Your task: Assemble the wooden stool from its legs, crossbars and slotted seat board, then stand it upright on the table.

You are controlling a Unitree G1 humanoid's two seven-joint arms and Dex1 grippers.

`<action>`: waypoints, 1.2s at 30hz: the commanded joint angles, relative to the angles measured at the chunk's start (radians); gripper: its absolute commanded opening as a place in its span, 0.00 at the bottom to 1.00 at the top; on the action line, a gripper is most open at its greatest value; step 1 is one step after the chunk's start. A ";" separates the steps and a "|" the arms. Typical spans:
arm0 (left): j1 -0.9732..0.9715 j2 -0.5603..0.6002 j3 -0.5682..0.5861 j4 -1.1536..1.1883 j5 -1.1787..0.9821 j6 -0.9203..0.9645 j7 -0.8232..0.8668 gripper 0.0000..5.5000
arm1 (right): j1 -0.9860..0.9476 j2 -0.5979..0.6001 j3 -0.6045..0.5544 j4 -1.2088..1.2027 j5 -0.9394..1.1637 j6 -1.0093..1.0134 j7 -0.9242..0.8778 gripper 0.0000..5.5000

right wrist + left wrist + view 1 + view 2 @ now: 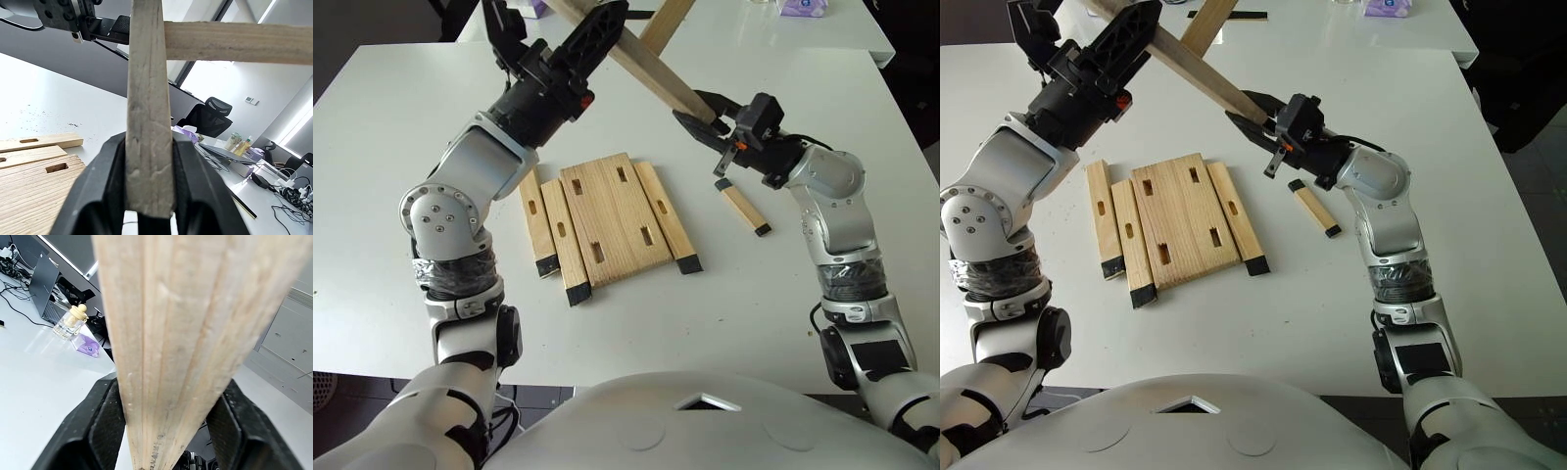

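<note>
The slotted seat board lies flat mid-table. Two slotted wooden legs lie at its left edge and one at its right. A short crossbar lies on the table under my right arm. My left gripper is raised at the far left, shut on a long wooden bar. My right gripper is shut on the low end of the same bar, which slopes up to the left. Another bar crosses it in the air above the board, as the right wrist view shows.
A second white table stands behind, with a purple packet on it. In the left wrist view a small bottle, another purple packet and a laptop lie farther off. White tabletop spreads left and in front of the board.
</note>
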 commanded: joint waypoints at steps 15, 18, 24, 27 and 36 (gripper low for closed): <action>0.092 0.218 0.151 -0.016 0.288 -0.045 -0.285 0.37 | 0.027 -0.036 -0.101 0.049 -0.015 0.135 -0.151 0.52; 0.146 0.347 0.226 -0.006 0.347 -0.050 -0.486 0.37 | 0.067 -0.051 -0.163 0.037 -0.003 0.159 -0.193 0.52; 0.304 0.501 0.219 -0.044 0.538 -0.149 -0.904 0.37 | 0.075 -0.060 -0.197 0.073 -0.039 0.153 -0.258 0.52; 0.380 0.535 0.199 -0.073 0.604 -0.183 -1.042 0.37 | 0.060 -0.066 -0.195 0.095 -0.048 0.152 -0.266 0.52; 0.506 0.556 0.206 -0.127 0.684 -0.220 -1.202 0.37 | 0.037 -0.087 -0.193 0.155 -0.059 0.136 -0.258 0.52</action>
